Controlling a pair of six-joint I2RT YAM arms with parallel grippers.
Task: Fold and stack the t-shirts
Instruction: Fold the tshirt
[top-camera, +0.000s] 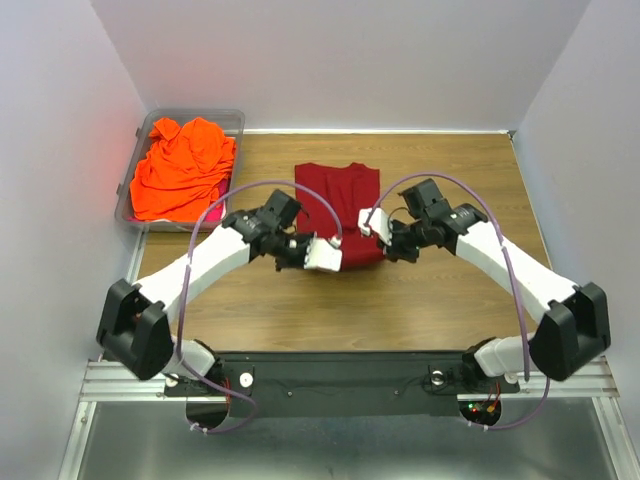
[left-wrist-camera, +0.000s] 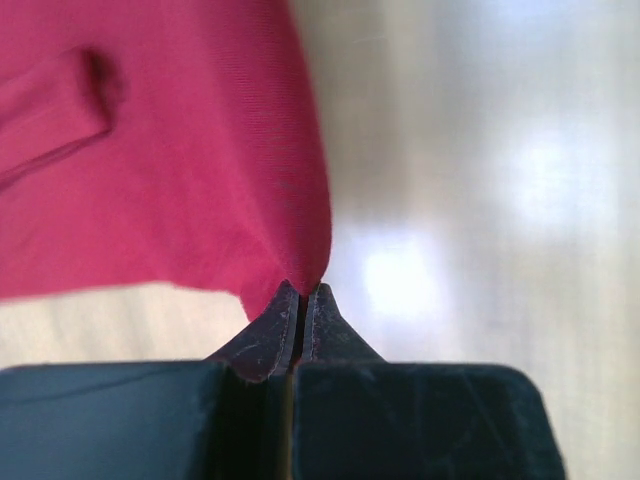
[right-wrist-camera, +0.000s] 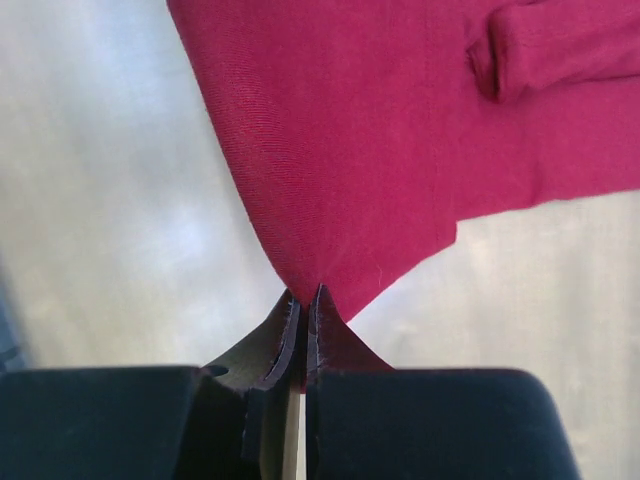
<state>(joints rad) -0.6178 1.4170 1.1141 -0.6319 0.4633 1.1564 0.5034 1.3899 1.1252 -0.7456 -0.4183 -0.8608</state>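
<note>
The dark crimson red t-shirt (top-camera: 338, 205) lies on the wooden table, folded narrow, collar end far. My left gripper (top-camera: 322, 254) is shut on its near left corner. My right gripper (top-camera: 373, 224) is shut on its near right corner. In the left wrist view the red cloth (left-wrist-camera: 180, 150) is pinched between the closed fingertips (left-wrist-camera: 268, 330). In the right wrist view the red cloth (right-wrist-camera: 380, 140) is pinched between the closed fingertips (right-wrist-camera: 338, 335). The bright orange t-shirt (top-camera: 182, 167) lies crumpled in the bin. A bit of magenta fabric (top-camera: 133, 171) shows at the bin's right edge.
The clear grey plastic bin (top-camera: 233, 119) sits at the table's far left corner. White walls enclose the table on the left, back and right. Bare wood (top-camera: 440, 300) lies in front of the shirt.
</note>
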